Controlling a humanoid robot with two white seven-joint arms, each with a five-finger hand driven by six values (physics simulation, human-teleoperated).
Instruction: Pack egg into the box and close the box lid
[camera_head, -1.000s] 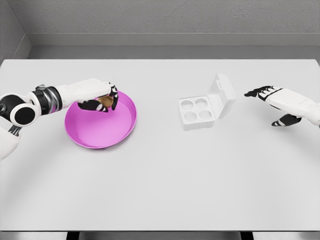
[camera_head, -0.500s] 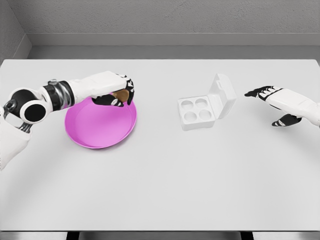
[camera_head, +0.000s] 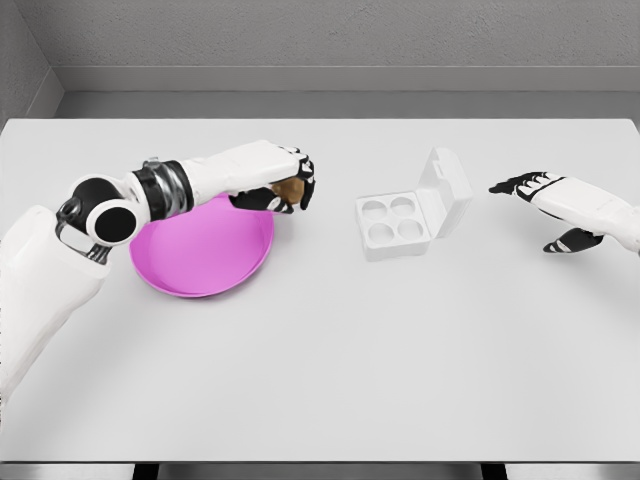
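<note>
Egg (camera_head: 290, 188) — small, brown — is sitting pinched in the left hand (camera_head: 281, 184), just past the plate's (camera_head: 190, 265) right rim; bare table (camera_head: 330, 350) is lying between it and the open box (camera_head: 400, 222). Right hand (camera_head: 560, 205) is hovering spread, far right.

Glossy pink plate (camera_head: 190, 268), matt white table (camera_head: 330, 360)

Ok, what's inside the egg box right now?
Nothing. The egg box lies open with four round cups, all empty; its lid stands up on the right. The brown egg is in the left hand, past the pink plate. No cup is covered.
</note>
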